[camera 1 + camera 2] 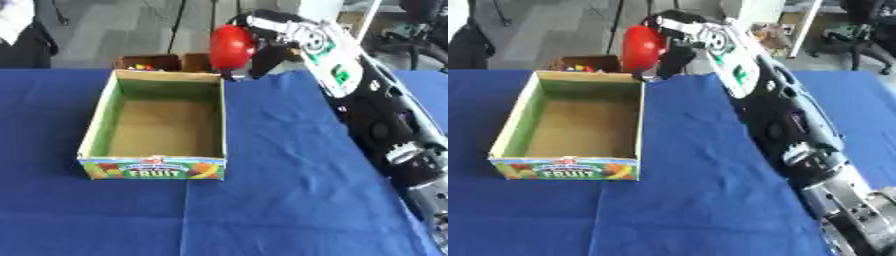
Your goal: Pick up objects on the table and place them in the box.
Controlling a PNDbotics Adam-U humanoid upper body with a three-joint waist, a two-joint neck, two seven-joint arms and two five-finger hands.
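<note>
so the right hand point(262, 47) is up at the far side of the worktop point(289, 165), coming in along a long black and silver arm from the lower right. its fingers point(671, 57) are curled round a red round object point(231, 46), looks like an apple or a tomato, can't really say which. the red thing is off the cloth, held in the air just past the far right corner of the box point(156, 122), more or less over the rim there, not inside it.

the box is an open cardboard one, sitting left of centre on the blue cloth, green on the inner walls and brown on the bottom, with a fruit print and the word "fruit" on the near side. nothing inside it as far as i can see.

behind the box, at the far edge, there's a second smaller brown box point(149, 62) with some little coloured bits in it, red and yellow, too small to make out.

left hand doesn't show in either view.
</note>
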